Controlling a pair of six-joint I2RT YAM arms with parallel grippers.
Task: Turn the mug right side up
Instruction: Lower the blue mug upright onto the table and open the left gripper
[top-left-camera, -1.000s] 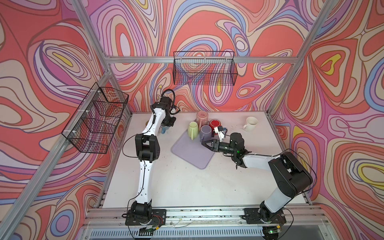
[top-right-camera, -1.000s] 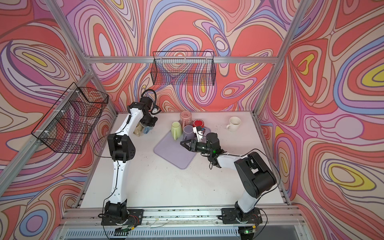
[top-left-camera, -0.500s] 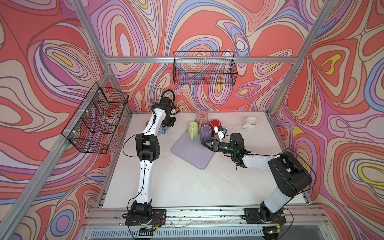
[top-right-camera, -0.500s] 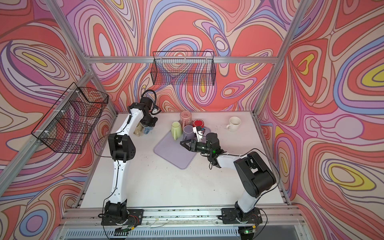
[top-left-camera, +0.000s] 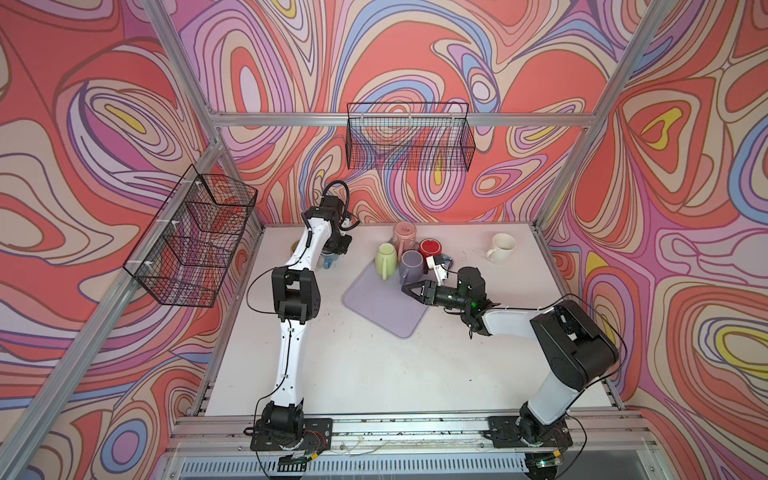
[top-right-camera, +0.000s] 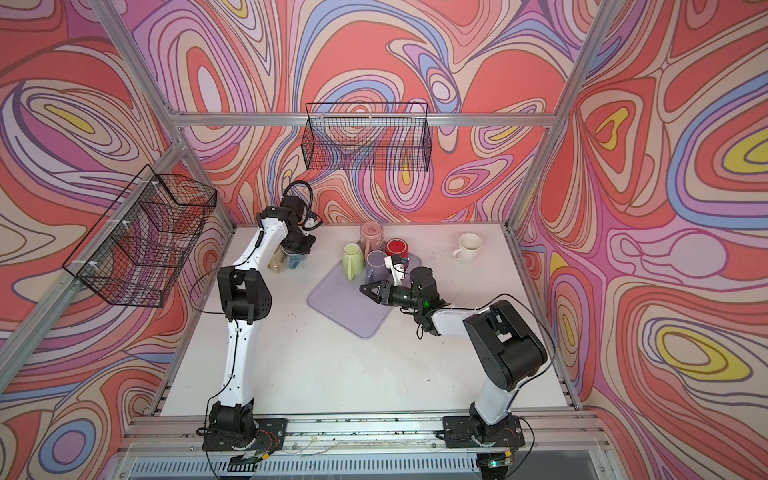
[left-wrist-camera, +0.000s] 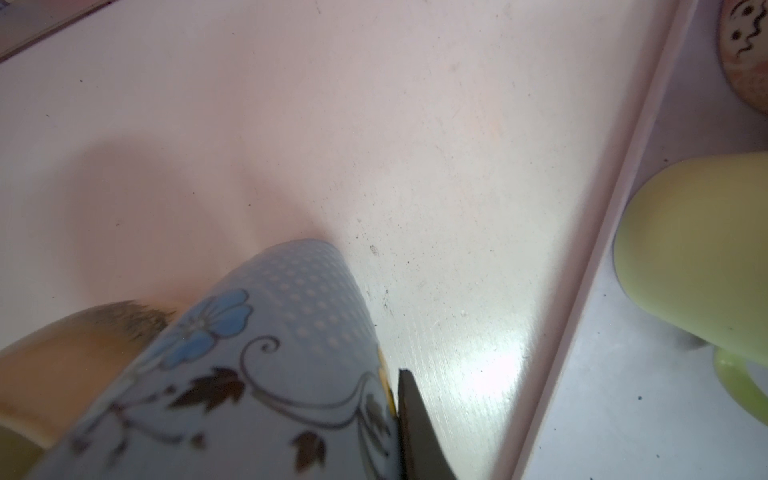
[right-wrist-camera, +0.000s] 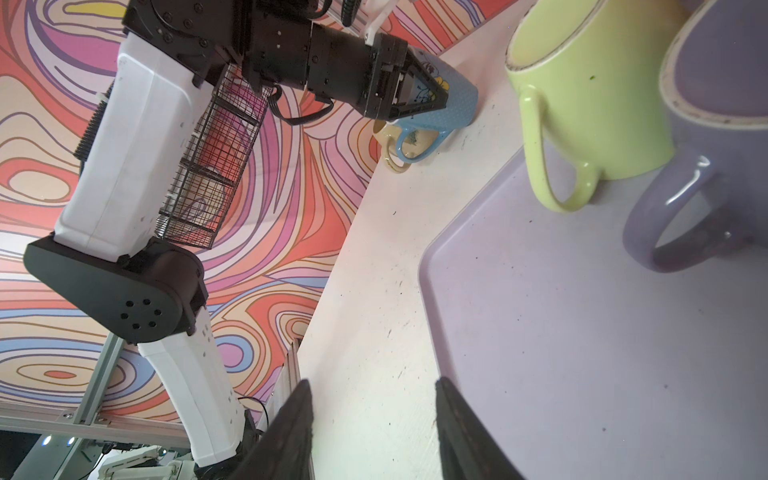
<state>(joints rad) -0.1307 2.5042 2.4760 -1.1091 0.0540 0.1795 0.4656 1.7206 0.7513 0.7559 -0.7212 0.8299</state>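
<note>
The mug (right-wrist-camera: 455, 106) is light blue with a flower pattern. It is at the table's back left, in both top views mostly hidden under my left gripper (top-left-camera: 333, 250) (top-right-camera: 297, 246). That gripper is shut on the mug's wall, with one dark finger (left-wrist-camera: 415, 424) pressed against the outside. The mug hangs tilted, its closed end down by the tabletop and its handle (right-wrist-camera: 415, 145) to the side. I cannot tell whether it touches the table. My right gripper (top-left-camera: 405, 287) (right-wrist-camera: 374, 399) is open and holds nothing, low over the lavender tray's (top-left-camera: 374, 309) edge.
A tan mug (top-left-camera: 296, 248) stands right beside the blue one. Green (top-left-camera: 384, 257) and purple (top-left-camera: 411, 265) mugs sit on the tray's far end, with pink (top-left-camera: 404, 233) and red (top-left-camera: 431, 248) mugs behind. A cream mug (top-left-camera: 503, 248) is at the back right. Wire baskets (top-left-camera: 409, 143) (top-left-camera: 195, 241) hang on the walls.
</note>
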